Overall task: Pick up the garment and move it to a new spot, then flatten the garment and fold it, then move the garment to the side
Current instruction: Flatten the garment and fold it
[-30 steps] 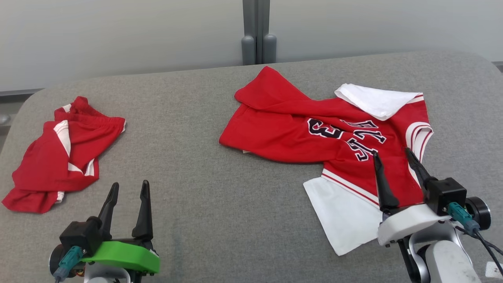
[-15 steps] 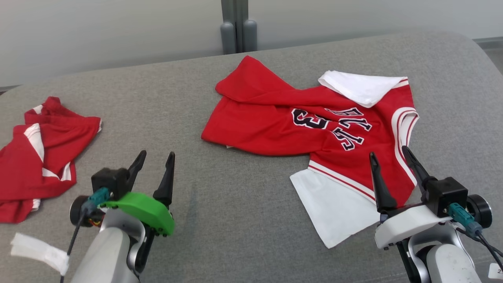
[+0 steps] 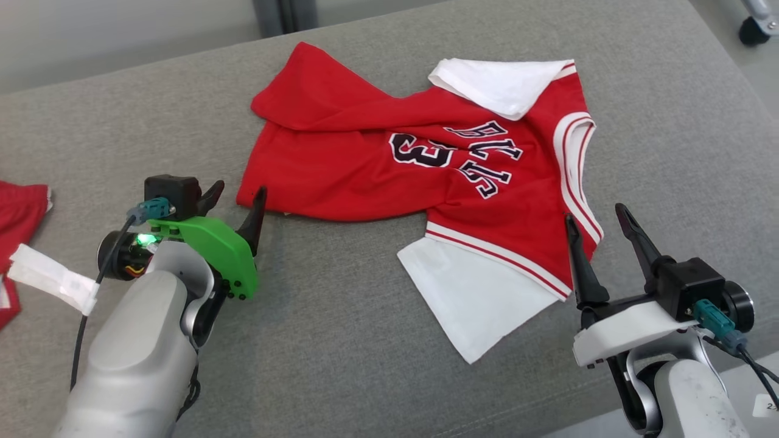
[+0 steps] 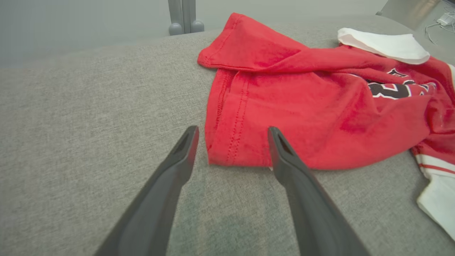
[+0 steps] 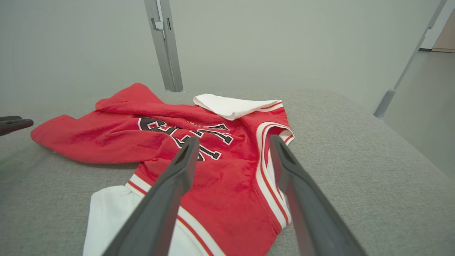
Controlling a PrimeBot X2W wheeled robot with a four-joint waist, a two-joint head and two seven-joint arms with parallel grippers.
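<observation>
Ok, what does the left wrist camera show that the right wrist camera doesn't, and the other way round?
Left wrist view, not the right: a close look past the open left gripper at the jersey and its stitched hem corner. Right wrist view, not the left: the open right gripper over the striped neckline, and a slanted pole at the far right. Both: the red jersey, its white flap, the grey cushion and the grey post behind.

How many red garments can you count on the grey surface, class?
2. The red jersey lies crumpled in the middle of the grey surface. A second red garment sits at the head view's left edge, mostly cut off. Others may lie out of frame.
</observation>
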